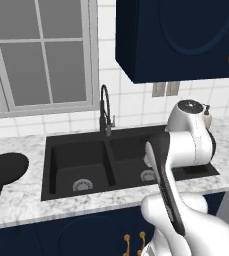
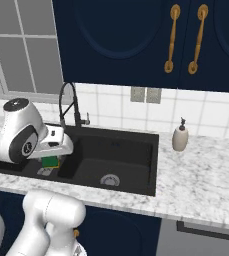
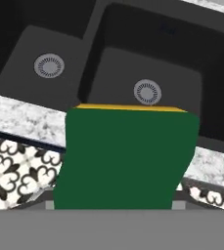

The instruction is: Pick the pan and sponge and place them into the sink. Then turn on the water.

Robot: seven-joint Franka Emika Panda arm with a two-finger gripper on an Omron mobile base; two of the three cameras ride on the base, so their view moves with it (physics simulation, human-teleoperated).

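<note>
**Sponge in transit to sink; pan outstanding**

While the sponge (image 3: 125, 156) hangs close before the hand camera, green scrub face toward the lens and a thin yellow edge along its top, we record the gripper (image 2: 51, 159) as closed on it, judging by how the sponge is carried. The fingertips themselves are hidden behind the sponge, so the grip is inferred, not directly seen. In the right base view the sponge shows as a small green and yellow block beneath the white hand, above the sink (image 2: 138, 186), near the divider between the two basins.

We judge the step in hand to be delivery of the sponge into the sink. The next move calls for lowering the hand over one basin and parting the fingers so the sponge drops inside the rim and not onto the marble counter (image 2: 206, 175).

Containers: both basins appear bare apart from their round silver drains. Nothing lies in either that we can make out.

The pan (image 1: 6, 169) sits on the counter to the left of the sink, well apart from the hand, its wooden handle pointing toward the counter's front edge. It is not yet placed. The faucet (image 1: 105, 112) stands behind the divider with no stream visible, so the water remains to be turned on. A soap dispenser (image 2: 180, 136) stands right of the sink.
</note>
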